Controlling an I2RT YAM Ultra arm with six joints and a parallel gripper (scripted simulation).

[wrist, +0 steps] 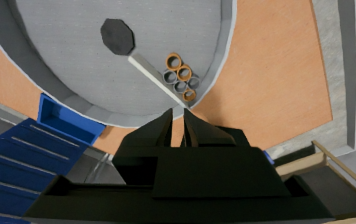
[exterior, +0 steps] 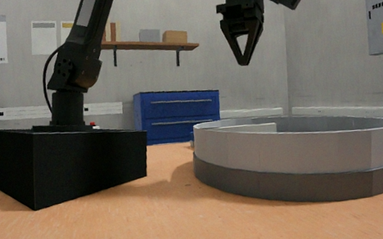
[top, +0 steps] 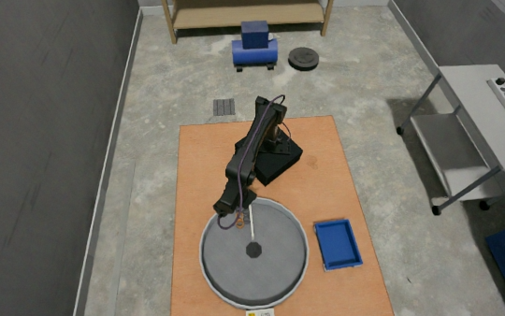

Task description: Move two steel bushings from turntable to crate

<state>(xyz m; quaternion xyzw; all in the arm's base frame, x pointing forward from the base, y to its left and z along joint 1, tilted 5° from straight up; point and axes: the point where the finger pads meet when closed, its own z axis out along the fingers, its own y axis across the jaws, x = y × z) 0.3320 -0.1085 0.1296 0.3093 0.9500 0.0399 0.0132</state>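
Observation:
The turntable (top: 307, 252) (exterior: 297, 147) (wrist: 230, 30) is a round grey tray with a raised rim. Near its rim, beside the white bar, the wrist view shows a tight cluster: three grey steel bushings (wrist: 170, 83) (wrist: 180, 92) (wrist: 199, 81) and three orange ones (wrist: 173, 54) (wrist: 190, 73) (wrist: 188, 100). In the top view the arm partly hides them. The blue crate (top: 343, 266) (wrist: 62, 131) stands right of the turntable in the top view and looks empty. My gripper (exterior: 244, 63) (wrist: 178, 112) is shut and empty, pointing down high above the turntable's rim near the bushings.
The white bar (top: 252, 222) (wrist: 155, 78) runs from the dark hub (top: 253, 250) (wrist: 117, 37) to the rim beside the cluster. The arm's black base block (top: 276, 165) (exterior: 77, 164) stands behind the turntable in the top view. The turntable's raised wall lies between the bushings and the crate.

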